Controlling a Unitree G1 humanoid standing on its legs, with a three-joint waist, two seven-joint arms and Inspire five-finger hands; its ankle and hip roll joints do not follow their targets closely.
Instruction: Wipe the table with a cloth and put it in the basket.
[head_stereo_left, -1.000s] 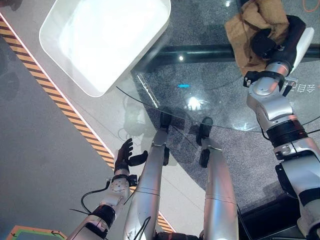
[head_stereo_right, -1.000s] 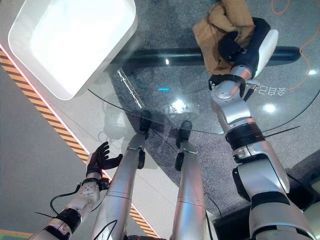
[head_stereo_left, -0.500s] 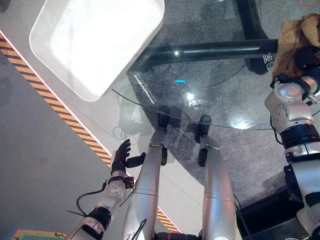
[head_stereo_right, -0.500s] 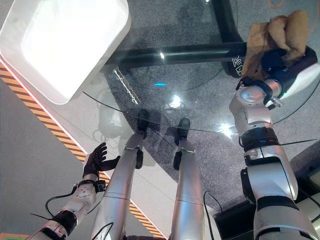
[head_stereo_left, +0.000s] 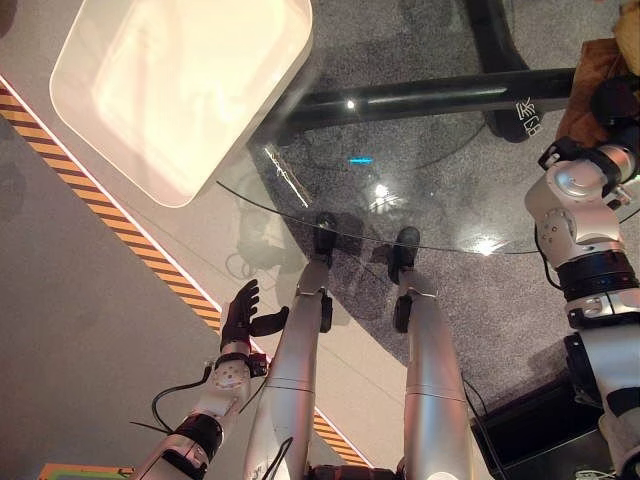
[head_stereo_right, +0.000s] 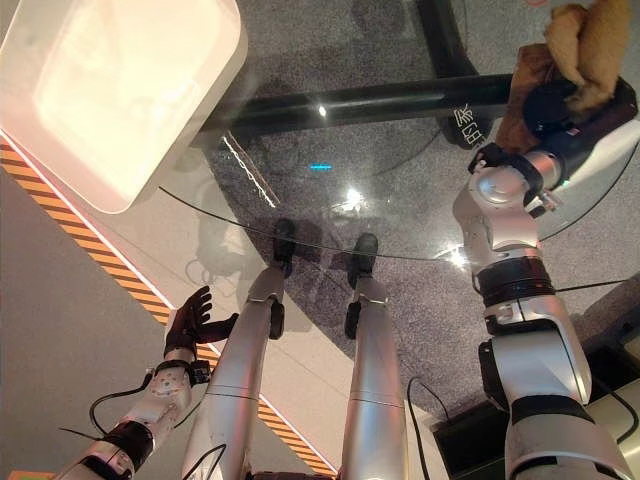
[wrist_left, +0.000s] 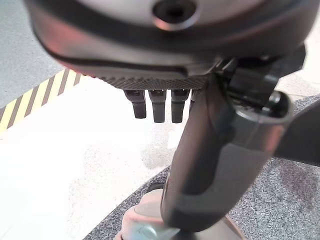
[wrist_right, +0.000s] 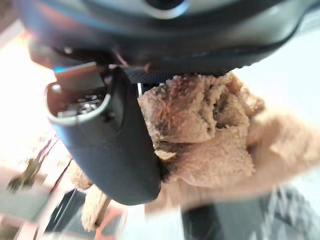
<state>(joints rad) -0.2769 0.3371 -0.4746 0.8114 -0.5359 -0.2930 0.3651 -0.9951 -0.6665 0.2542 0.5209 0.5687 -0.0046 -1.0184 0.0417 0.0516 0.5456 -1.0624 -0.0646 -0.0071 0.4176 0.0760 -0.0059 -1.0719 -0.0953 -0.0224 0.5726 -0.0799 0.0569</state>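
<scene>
- While the right hand (head_stereo_right: 556, 103) sits at about two o'clock over the glass table (head_stereo_right: 400, 215), its fingers and thumb are curled round the tan cloth (wrist_right: 210, 135), which bunches out past the palm.
- The white basket (head_stereo_left: 180, 85) stands at about ten o'clock, well apart from the cloth, overlapping the table's rim.
- The left hand (head_stereo_left: 243, 312) hangs low at about seven o'clock, fingers straight, holding nothing.
- To wipe well, I judge the cloth should be pressed flat on the glass and swept in wide strokes toward the centre, the grip kept firm.
</scene>
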